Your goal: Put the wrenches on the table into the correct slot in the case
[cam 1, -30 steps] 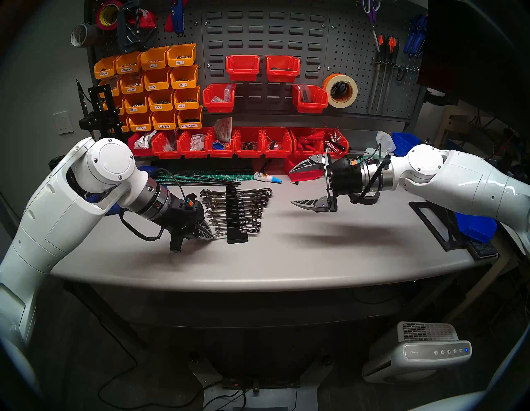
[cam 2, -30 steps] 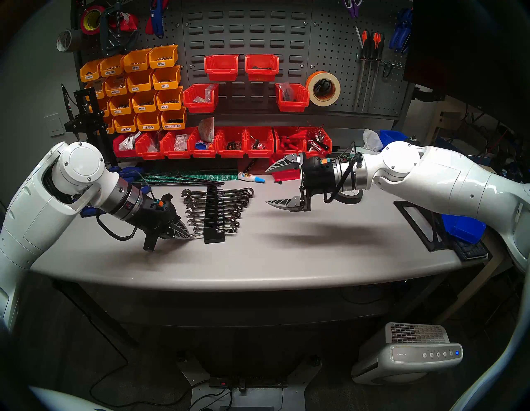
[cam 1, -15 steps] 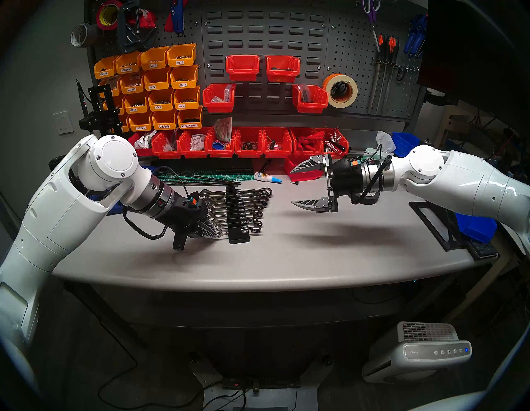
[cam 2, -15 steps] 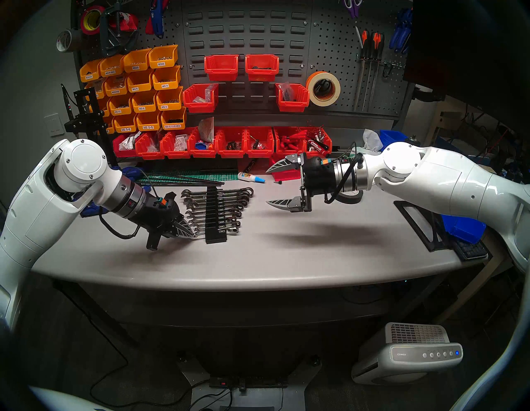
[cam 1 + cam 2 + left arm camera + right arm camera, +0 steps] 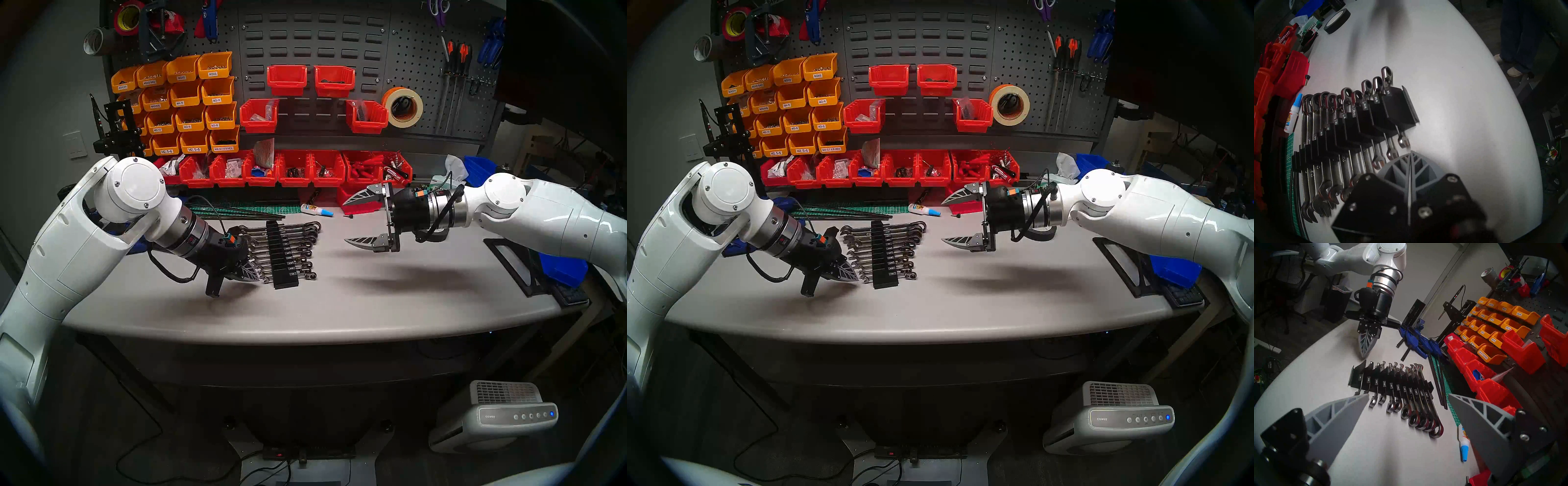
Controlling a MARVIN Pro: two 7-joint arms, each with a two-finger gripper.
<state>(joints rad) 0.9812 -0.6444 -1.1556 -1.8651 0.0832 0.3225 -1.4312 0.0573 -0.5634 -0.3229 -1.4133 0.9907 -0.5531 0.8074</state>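
Head stereo left: black wrench rack (image 5: 283, 258) on grey table (image 5: 339, 305), chrome wrenches (image 5: 307, 251) slotted; left gripper (image 5: 256, 276) pressed closed, empty, beside rack's near end.
Right wrist: right gripper (image 5: 1407, 401) spread wide, empty.

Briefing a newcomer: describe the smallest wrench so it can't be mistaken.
On the grey table, find the stepped black rack full of chrome wrenches. The smallest wrench sits in the end slot labelled 1/4, nearest the table's front edge: shortest of all.
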